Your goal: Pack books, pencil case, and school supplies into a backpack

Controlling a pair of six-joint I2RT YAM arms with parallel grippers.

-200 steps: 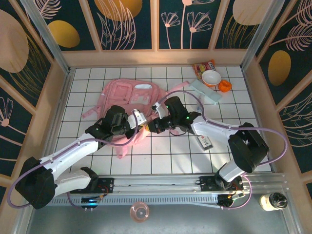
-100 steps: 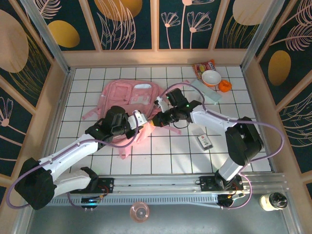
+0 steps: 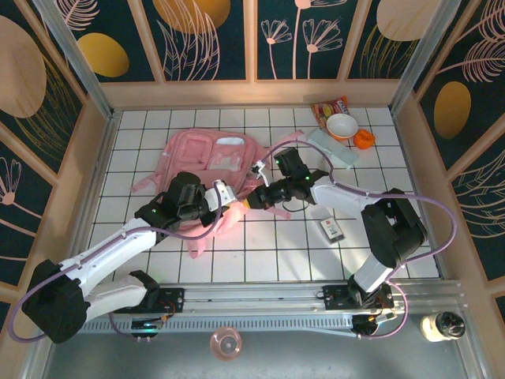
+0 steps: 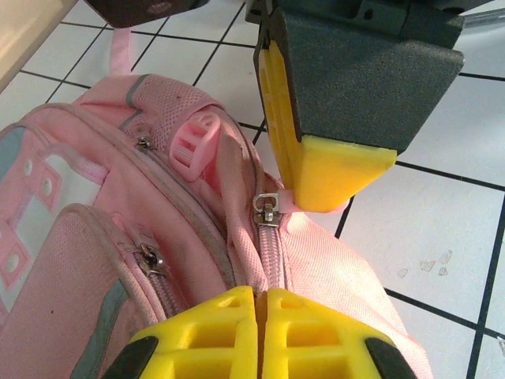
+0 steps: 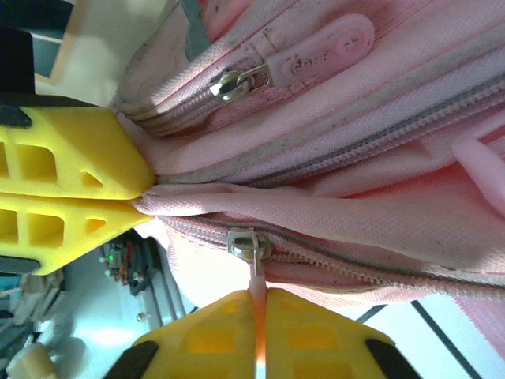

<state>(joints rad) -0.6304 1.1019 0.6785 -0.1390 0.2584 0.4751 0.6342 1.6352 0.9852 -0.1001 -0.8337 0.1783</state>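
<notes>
The pink backpack (image 3: 209, 154) lies flat at the table's middle left. My left gripper (image 3: 227, 208) is shut on the bag's fabric beside the main zipper (image 4: 267, 207), its yellow tips (image 4: 262, 296) pinching the seam. My right gripper (image 3: 251, 201) meets it from the right, shut on the pink zipper pull (image 5: 258, 296) just below the metal slider (image 5: 248, 243). The zipper teeth to the right of the slider stand slightly parted. The mint pencil case (image 3: 331, 148) lies at the back right. A small dark school supply with a white label (image 3: 331, 230) lies right of centre. The books are out of view.
A white bowl (image 3: 342, 126), a small orange object (image 3: 364, 139) and a red-orange snack packet (image 3: 330, 106) sit in the back right corner. Wooden walls ring the tiled table (image 3: 284, 253). A pink strap (image 3: 146, 183) trails left of the bag.
My right wrist has shifted slightly to the right while its fingers stay at the bag's lower edge. The left arm has held its pinch almost still.
</notes>
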